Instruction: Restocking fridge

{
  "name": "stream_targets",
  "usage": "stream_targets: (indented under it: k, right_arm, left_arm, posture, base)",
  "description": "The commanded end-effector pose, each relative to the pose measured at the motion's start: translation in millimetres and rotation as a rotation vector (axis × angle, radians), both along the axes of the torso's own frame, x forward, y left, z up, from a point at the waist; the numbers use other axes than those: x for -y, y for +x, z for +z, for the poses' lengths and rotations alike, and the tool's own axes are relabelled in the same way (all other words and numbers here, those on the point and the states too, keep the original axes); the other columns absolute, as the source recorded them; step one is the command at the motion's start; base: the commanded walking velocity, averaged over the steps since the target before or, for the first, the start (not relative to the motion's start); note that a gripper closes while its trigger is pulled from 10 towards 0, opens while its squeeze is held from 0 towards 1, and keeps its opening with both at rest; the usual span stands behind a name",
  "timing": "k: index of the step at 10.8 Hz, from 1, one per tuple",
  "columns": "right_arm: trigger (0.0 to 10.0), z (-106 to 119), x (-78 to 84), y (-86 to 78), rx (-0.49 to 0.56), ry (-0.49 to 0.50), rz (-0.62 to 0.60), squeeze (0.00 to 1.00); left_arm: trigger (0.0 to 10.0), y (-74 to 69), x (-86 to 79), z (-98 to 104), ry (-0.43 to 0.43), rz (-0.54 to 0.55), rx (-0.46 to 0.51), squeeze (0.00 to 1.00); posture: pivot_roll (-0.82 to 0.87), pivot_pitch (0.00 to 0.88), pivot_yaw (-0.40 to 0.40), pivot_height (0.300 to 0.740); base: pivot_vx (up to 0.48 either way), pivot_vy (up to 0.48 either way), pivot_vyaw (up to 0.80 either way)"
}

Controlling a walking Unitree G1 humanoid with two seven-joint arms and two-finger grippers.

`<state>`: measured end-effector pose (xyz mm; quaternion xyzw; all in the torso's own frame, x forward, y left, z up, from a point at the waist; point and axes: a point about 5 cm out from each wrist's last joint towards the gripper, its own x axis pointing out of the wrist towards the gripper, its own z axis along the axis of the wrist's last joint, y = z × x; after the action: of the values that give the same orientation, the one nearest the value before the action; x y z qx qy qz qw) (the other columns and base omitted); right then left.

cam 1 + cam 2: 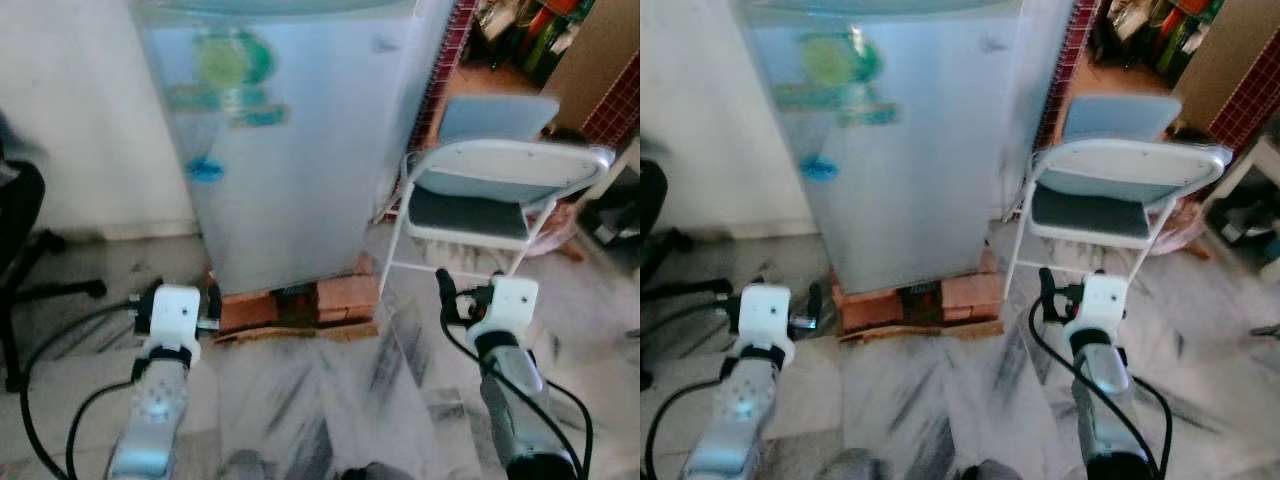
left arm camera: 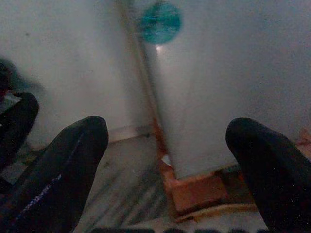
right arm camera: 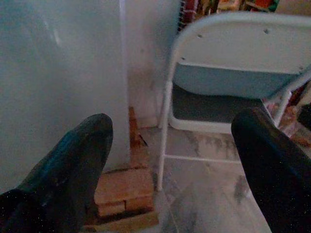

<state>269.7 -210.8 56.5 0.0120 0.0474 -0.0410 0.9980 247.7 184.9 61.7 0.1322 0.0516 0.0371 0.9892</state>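
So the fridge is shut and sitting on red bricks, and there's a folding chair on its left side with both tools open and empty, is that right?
Not quite. The folding chair stands on the robot's right of the fridge, not its left, as the left eye view shows. The rest holds: the fridge is shut and sits on red bricks, and the left tool and right tool are both open and empty.

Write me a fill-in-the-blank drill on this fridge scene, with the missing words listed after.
1. The fridge stands with its door ____.
2. Under the fridge lie reddish ____ that raise it off the floor.
3. To the right of the fridge stands a folding ____.
4. The left gripper and the right gripper both have their fingers ____, holding nothing.

Missing words: shut; bricks; chair; open
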Motion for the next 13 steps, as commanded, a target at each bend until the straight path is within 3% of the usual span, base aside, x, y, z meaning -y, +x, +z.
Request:
stream_targets:
  k: [1,4,8,11,13]
  right_arm:
    - [10.0,4.0,-4.4,3.2,0.017,0.01,0.01,0.0]
    - [10.0,4.3,-3.4,3.9,0.025,0.012,-0.003,0.0]
    - [10.0,2.6,13.1,-11.1,0.052,-0.01,-0.121,0.0]
    - [10.0,-1.3,21.3,-30.0,0.027,-0.041,-0.154,0.0]
    - [10.0,0.3,18.2,-27.5,0.026,-0.049,-0.133,0.0]
  left_arm:
    - [10.0,-0.3,-5.9,1.1,0.015,0.01,0.003,0.0]
    - [10.0,0.1,-4.0,-0.1,0.016,-0.015,-0.002,0.0]
    - [10.0,18.7,15.8,4.2,0.008,-0.177,-0.023,0.0]
    - [10.0,19.4,16.7,-2.6,-0.019,-0.18,-0.062,0.0]
    - [10.0,21.9,15.1,-1.9,-0.015,-0.174,-0.051,0.0]
  posture:
    - [0.13,0.058,-0.049,0.74]
    - [0.13,0.043,-0.02,0.74]
    - [0.06,0.037,0.075,0.74]
    - [0.01,0.063,0.063,0.74]
    - [0.02,0.051,0.051,0.74]
  base:
    - [0.0,0.48,-0.48]
    - [0.0,0.387,-0.32]
    - [0.0,0.0,0.0]
    - [0.0,0.0,0.0]
    - [0.0,0.323,0.0]
